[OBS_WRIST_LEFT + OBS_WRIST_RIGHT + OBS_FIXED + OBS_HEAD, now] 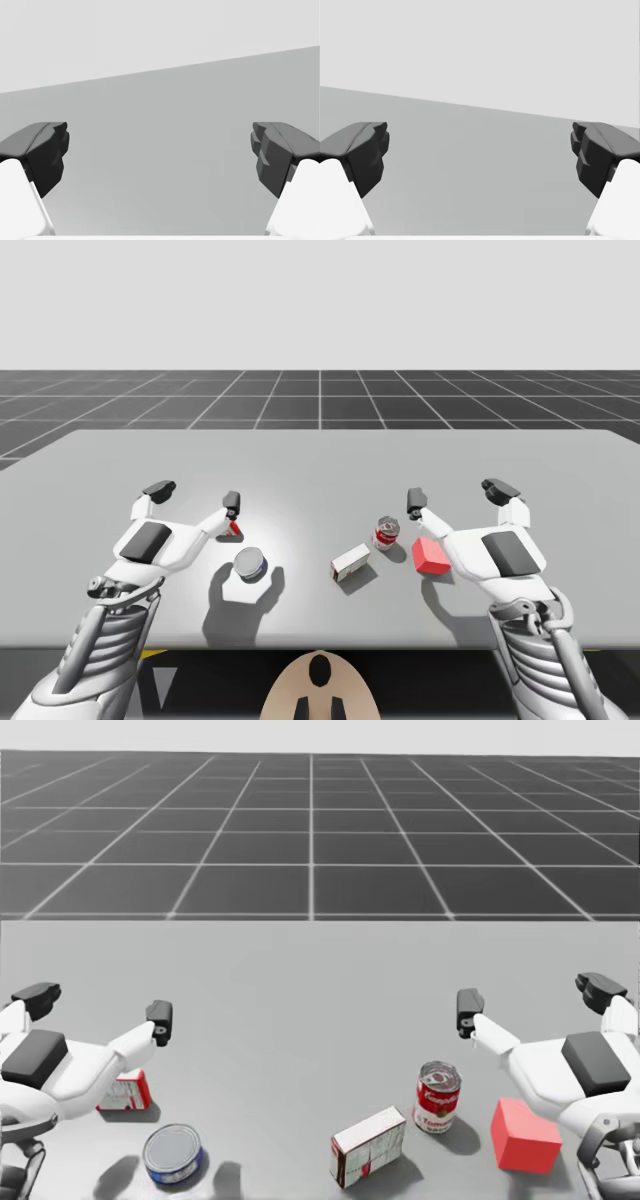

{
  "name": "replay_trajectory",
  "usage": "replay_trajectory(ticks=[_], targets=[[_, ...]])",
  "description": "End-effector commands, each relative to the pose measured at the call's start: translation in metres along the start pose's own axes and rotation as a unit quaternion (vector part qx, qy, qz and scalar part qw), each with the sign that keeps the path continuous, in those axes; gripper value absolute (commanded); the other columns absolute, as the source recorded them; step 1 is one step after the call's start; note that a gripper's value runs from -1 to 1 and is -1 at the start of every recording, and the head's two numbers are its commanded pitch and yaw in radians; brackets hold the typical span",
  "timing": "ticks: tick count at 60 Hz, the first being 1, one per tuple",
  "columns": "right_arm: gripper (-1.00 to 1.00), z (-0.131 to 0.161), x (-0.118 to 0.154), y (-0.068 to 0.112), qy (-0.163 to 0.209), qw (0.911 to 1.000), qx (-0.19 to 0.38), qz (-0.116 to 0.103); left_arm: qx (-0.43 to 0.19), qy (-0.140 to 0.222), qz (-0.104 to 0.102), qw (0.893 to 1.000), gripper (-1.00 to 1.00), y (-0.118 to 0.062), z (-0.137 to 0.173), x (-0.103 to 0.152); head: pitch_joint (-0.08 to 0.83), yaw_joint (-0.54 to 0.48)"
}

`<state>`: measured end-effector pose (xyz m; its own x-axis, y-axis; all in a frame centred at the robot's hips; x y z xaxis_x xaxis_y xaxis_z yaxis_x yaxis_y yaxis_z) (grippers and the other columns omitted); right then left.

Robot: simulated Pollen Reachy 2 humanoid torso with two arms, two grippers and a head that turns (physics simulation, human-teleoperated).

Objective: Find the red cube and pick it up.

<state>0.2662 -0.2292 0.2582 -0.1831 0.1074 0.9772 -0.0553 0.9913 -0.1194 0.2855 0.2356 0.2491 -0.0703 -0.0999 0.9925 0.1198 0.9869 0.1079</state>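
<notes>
Right of centre in the high view, the red cube (pixel 430 556) sits on the bench (pixel 320 455), near a red-and-white can (pixel 386 532). Head view: cube at lower right. Wrist views: left gripper (pixel 160 147) and right gripper (pixel 480 147) fingers spread wide, bench between them.

We find print on the red-and-white can (pixel 437 1097) and the white box (pixel 368 1147), but no wording we can read.
</notes>
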Motion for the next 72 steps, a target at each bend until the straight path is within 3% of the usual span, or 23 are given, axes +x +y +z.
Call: replay_trajectory(ticks=[1,8,39,60,70,72], targets=[[-1.00,0.000,0.000,0.001,0.000,1.0000,-0.001,-0.002,0.001,-0.001,0.000,1.000,-1.00,0.000,0.000,0.000,0.456,-0.03],[-1.00,0.000,0.000,0.001,0.001,1.0000,-0.001,-0.002,0.001,-0.001,0.000,1.000,-1.00,0.001,0.000,0.001,0.527,-0.07],[-1.00,-0.001,-0.001,0.001,0.000,1.0000,-0.004,-0.002,-0.004,-0.002,0.007,1.000,-1.00,0.001,0.001,0.002,0.689,-0.34],[-1.00,-0.001,0.001,0.002,-0.002,0.9999,-0.006,-0.009,-0.004,0.000,0.011,1.000,-1.00,0.001,0.001,0.002,0.703,-0.38],[-1.00,0.019,0.016,0.002,-0.001,0.9995,-0.030,-0.007,-0.001,0.001,0.013,1.000,-1.00,0.001,0.001,0.002,0.693,-0.38],[-1.00,0.025,0.018,0.001,-0.002,0.9996,-0.021,-0.016,-0.001,0.001,0.013,1.000,-1.00,0.001,0.001,0.002,0.694,-0.39]])
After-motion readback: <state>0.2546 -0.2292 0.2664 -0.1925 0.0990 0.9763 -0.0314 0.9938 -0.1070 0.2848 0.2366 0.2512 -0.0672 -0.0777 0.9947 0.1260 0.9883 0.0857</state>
